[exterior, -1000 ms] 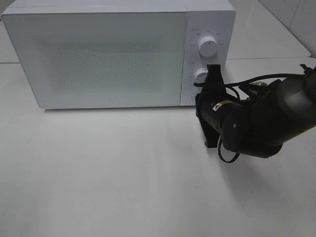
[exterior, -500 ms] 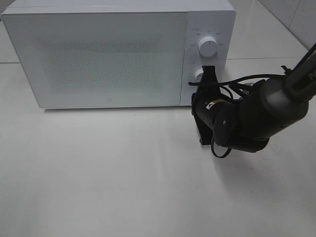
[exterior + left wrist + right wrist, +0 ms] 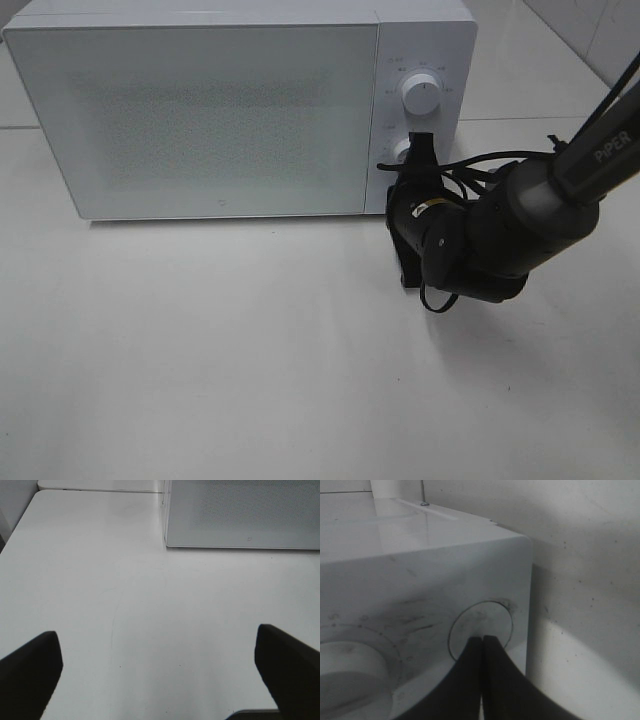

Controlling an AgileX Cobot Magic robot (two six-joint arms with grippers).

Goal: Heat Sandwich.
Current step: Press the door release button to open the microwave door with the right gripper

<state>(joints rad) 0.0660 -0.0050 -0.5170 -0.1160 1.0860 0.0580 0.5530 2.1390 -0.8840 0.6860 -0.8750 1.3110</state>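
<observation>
White microwave (image 3: 200,110), door shut; R gripper (image 3: 483,638) tips together at round button (image 3: 480,616).

- microwave (image 3: 424,40) — white, its door finely speckled grey
- knob (image 3: 421,96) — white
- table (image 3: 200,350) — plain white
- right gripper (image 3: 482,641) — black

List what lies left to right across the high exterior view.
Microwave door → upper dial → right arm's PiPER-labelled link.
</observation>
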